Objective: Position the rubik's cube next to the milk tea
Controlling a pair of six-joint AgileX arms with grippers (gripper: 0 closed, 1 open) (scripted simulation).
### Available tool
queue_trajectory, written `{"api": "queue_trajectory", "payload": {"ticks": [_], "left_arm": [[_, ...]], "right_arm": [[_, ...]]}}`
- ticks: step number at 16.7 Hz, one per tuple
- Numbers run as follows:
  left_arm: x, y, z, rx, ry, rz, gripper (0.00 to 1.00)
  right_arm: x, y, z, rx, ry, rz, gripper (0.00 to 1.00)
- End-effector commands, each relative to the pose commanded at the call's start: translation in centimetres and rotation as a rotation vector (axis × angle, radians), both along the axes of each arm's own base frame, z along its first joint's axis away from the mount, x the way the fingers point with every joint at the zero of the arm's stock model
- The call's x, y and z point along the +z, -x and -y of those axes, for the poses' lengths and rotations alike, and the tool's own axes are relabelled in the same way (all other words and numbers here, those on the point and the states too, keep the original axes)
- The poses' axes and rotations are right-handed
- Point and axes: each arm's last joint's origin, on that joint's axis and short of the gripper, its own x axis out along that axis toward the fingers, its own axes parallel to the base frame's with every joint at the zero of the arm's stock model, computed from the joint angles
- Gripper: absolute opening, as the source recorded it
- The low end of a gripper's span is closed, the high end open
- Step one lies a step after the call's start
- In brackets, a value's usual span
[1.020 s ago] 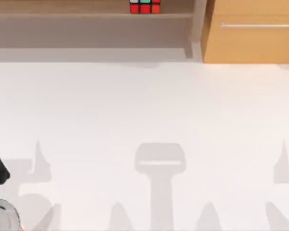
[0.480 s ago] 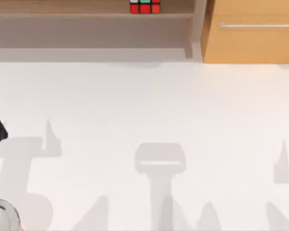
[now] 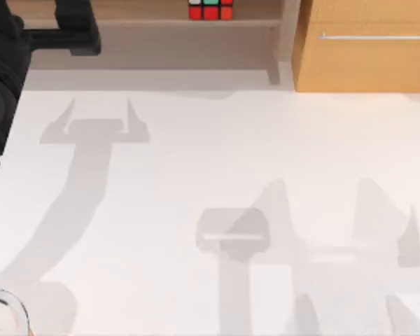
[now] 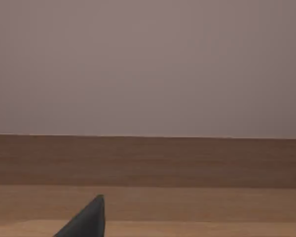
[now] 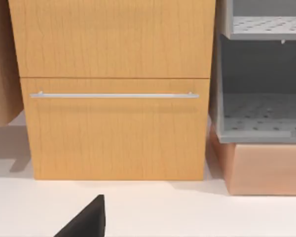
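One rubik's cube on far-edge shelf

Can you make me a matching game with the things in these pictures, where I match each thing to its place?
Things:
1. rubik's cube
2. milk tea
3. left gripper
4. drawer handle

Places:
A. table's near left corner
B. on the wooden shelf at the back, middle
C. on the wooden cabinet, back right
D. at the shelf, back left

Pairs: 1-B, 2-A, 3-D, 4-C
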Motion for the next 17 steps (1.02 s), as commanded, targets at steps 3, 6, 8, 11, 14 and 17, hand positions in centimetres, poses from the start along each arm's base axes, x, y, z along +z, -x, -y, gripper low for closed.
{"api": "queue_trajectory", "payload": {"ticks": [3, 6, 8, 11, 14, 17], "left_arm": [[-1.5, -5.2, 5.1, -0.003, -0.002, -0.008, 1.0], [-4.7, -8.9, 10.4, -0.004, -0.006, -0.014, 1.0], [-7.3, -10.5, 13.5, -0.005, -0.01, -0.017, 1.0], [-10.7, -11.7, 16.9, -0.005, -0.014, -0.021, 1.0], [-12.5, -12.1, 18.4, -0.004, -0.015, -0.021, 1.0], [-12.6, -12.1, 18.5, -0.004, -0.015, -0.02, 1.0]], "right_arm": [[0.0, 0.0, 0.0, 0.0, 0.0, 0.0, 1.0], [0.0, 0.0, 0.0, 0.0, 0.0, 0.0, 1.0], [0.0, 0.0, 0.0, 0.0, 0.0, 0.0, 1.0], [0.0, 0.0, 0.0, 0.0, 0.0, 0.0, 1.0], [0.0, 0.0, 0.0, 0.0, 0.0, 0.0, 1.0], [0.0, 0.0, 0.0, 0.0, 0.0, 0.0, 1.0]]}}
